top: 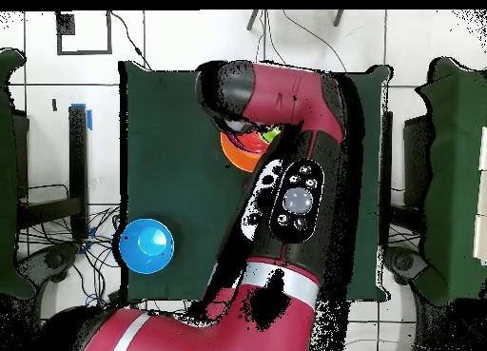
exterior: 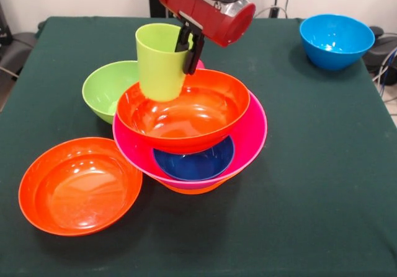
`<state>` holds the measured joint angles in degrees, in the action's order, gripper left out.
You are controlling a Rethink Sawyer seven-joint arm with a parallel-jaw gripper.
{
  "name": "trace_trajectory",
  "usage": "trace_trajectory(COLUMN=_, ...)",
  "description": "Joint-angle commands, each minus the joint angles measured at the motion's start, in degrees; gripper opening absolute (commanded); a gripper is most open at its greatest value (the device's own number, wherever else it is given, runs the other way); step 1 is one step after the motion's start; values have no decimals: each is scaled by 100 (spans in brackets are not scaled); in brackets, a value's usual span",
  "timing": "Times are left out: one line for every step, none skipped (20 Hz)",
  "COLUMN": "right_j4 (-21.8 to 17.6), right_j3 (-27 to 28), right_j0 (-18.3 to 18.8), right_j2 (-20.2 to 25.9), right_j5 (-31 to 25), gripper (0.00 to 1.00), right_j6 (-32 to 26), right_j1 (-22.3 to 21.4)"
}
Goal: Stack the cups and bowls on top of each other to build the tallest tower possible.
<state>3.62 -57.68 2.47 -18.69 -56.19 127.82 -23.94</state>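
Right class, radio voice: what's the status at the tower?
Gripper shut on lime green cup, over the tower. Cup low in top orange bowl. Nothing in the way.

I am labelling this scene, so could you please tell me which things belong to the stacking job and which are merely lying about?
Job: lime green cup in the hand; tower; green bowl; shallow red-orange bowl; light blue bowl.
Lying about: cables; green tablecloth.

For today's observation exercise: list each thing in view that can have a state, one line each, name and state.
Gripper: shut on the lime green cup's rim.
Lime green cup: upright, held over the red-orange bowl.
Red-orange bowl: upright, tilted, topping the tower.
Big pink bowl: stacked, holding a small dark blue bowl.
Green bowl: upright, empty.
Light blue bowl: upright, apart.
Second red-orange bowl: upright, empty.
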Motion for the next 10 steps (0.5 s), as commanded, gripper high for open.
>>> trace_trajectory(right_j4=126, right_j3=559, right_j0=-14, right_j2=318, right_j5=-578, gripper=0, right_j6=836, right_j1=318)
trace_trajectory(right_j4=142, right_j3=594, right_j0=-34, right_j2=305, right_j5=-607, gripper=0, right_j6=870, right_j1=342)
trace_trajectory(right_j4=148, right_j3=634, right_j0=-52, right_j2=290, right_j5=-637, gripper=0, right_j6=892, right_j1=361)
trace_trajectory(right_j4=159, right_j3=697, right_j0=-63, right_j2=280, right_j5=-680, gripper=0, right_j6=911, right_j1=390)
trace_trajectory(right_j4=170, right_j3=720, right_j0=-71, right_j2=275, right_j5=-695, gripper=0, right_j6=920, right_j1=401)
trace_trajectory(right_j4=191, right_j3=785, right_j0=-75, right_j2=270, right_j5=-761, gripper=0, right_j6=933, right_j1=418)
trace_trajectory(right_j4=196, right_j3=837, right_j0=-100, right_j2=240, right_j5=-831, gripper=0, right_j6=956, right_j1=421)
trace_trajectory(right_j4=200, right_j3=889, right_j0=-124, right_j2=210, right_j5=-901, gripper=0, right_j6=979, right_j1=424)
trace_trajectory(right_j4=199, right_j3=943, right_j0=-146, right_j2=179, right_j5=-957, gripper=0, right_j6=992, right_j1=431)
trace_trajectory(right_j4=220, right_j3=956, right_j0=-159, right_j2=171, right_j5=-982, gripper=0, right_j6=1007, right_j1=437)
